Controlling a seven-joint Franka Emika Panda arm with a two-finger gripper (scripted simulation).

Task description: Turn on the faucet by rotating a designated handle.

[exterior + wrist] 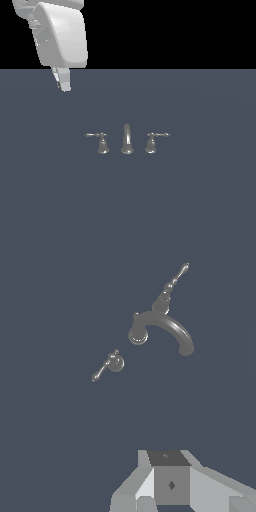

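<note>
The faucet is a small chrome three-piece set on the dark surface, with its upright spout [127,140] in the middle. The handle [101,143] stands at the exterior view's left of the spout, its thin lever reaching leftward. Its twin [151,143] has a lever pointing right. My gripper [63,85] hangs high, far off toward the exterior view's upper left, touching nothing. In the wrist view the curved spout [162,326], the handle [113,363] and the twin [165,298] lie well ahead of my gripper [170,483]. I see no gap between the fingers and nothing held.
The flat grey-blue surface [200,210] stretches all round the faucet, ending at a black background behind. The white arm housing [60,35] fills the exterior view's upper left corner.
</note>
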